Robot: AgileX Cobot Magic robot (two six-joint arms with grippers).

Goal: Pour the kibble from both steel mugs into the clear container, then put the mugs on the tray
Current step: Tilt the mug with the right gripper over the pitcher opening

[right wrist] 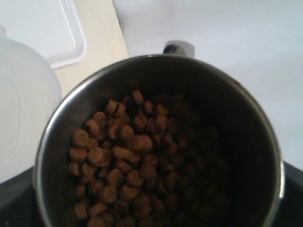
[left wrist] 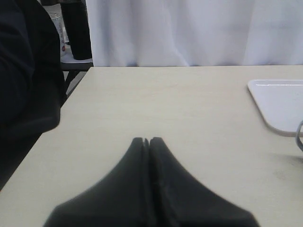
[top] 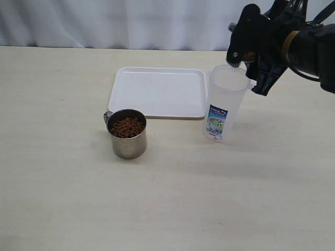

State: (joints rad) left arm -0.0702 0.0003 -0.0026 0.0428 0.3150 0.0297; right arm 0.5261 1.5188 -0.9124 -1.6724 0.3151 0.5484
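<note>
Open table (top: 63,183) is lying left and front. One mug (top: 127,134) is crowding the tray (top: 157,91) front-left; the clear container (top: 225,102) is flanking its right, right gripper (top: 245,56) holding another mug (right wrist: 246,123) above.

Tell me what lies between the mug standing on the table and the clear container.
Only bare table between the mug and the clear container, as the exterior view shows; the tray sits just behind that stretch.

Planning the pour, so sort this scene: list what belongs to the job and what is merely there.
Job:
standing steel mug with kibble
raised steel mug with more kibble
clear container
tray

Merely there:
white curtain
dark shape beside the table
</note>
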